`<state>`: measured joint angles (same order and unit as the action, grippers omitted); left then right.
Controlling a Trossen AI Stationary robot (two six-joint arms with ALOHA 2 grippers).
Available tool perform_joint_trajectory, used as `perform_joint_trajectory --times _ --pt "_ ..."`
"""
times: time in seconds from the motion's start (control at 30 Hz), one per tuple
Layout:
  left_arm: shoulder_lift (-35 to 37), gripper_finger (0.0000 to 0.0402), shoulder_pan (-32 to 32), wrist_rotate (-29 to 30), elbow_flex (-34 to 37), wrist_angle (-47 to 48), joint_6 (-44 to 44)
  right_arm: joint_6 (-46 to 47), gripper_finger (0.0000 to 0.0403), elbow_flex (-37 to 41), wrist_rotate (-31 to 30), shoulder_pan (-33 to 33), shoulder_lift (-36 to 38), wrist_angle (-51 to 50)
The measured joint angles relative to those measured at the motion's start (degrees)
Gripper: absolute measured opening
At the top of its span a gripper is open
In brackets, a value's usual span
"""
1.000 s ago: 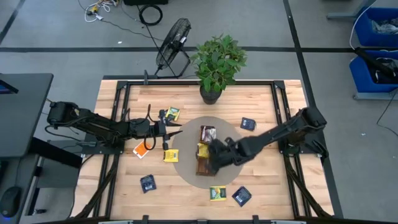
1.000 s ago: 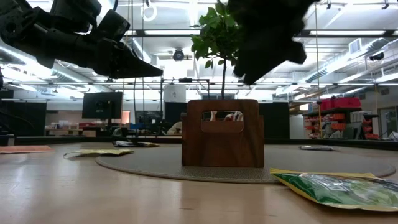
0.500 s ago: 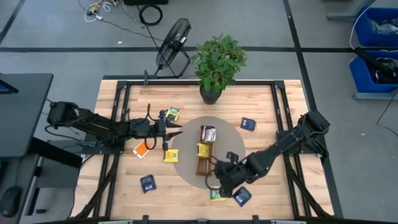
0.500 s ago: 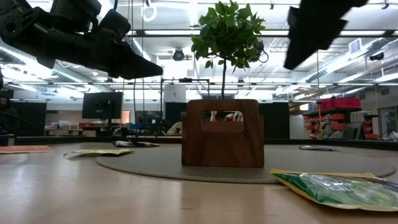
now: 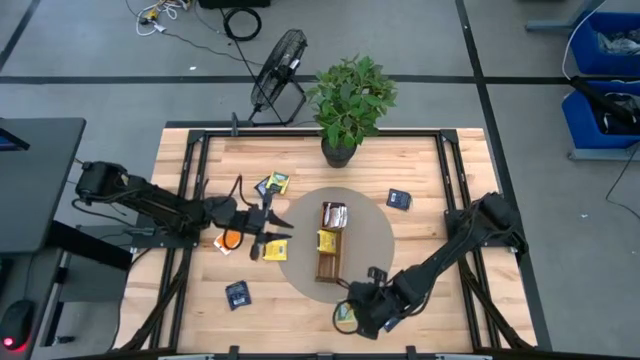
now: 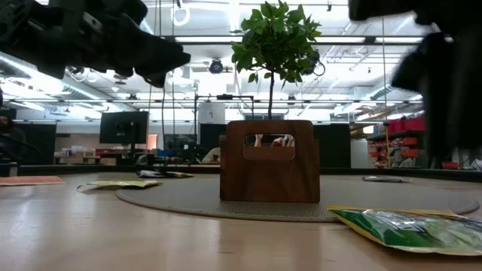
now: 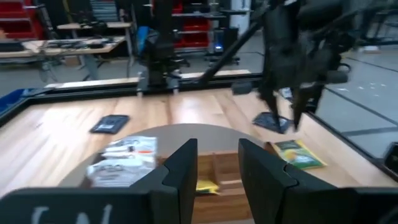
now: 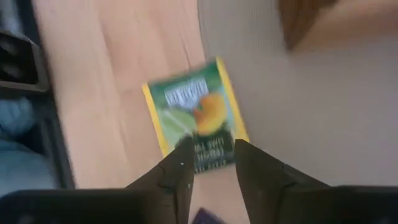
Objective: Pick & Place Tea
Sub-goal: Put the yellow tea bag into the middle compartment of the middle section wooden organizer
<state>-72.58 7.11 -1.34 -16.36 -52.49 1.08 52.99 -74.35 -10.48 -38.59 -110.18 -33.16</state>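
Near the bottom centre of the high view, we hold the right gripper (image 5: 362, 318), fingers apart and empty, over the green-yellow sachet (image 8: 194, 115); next we judge: descend and pinch it.

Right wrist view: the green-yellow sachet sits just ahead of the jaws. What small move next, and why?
Probably a short descent straight down. The right gripper hangs over the green-yellow sachet, which lies flat on the table beside the round mat, with its open jaws straddling the sachet's near edge, nothing held. Lowering first would let them close on that edge.
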Motion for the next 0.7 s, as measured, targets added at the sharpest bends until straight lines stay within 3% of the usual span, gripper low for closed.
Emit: perform_joint_trajectory --times 0.2,0.43,0.7 --pt "0.0 0.0122 2.3 0.0 0.0 0.4 1.0 2.1 0.0157 0.0 0.5 -1.1 -3.6 0.3" --pt "0.0 0.0122 2.5 0.0 0.0 0.1 1.0 1.8 0.0201 0.0 -3.5 -1.2 -4.4 0.5" --pt "0.0 0.0122 2.4 0.2 0.0 0.0 1.1 1.6 0.0212 0.0 -3.7 -1.7 -4.4 -2.7"
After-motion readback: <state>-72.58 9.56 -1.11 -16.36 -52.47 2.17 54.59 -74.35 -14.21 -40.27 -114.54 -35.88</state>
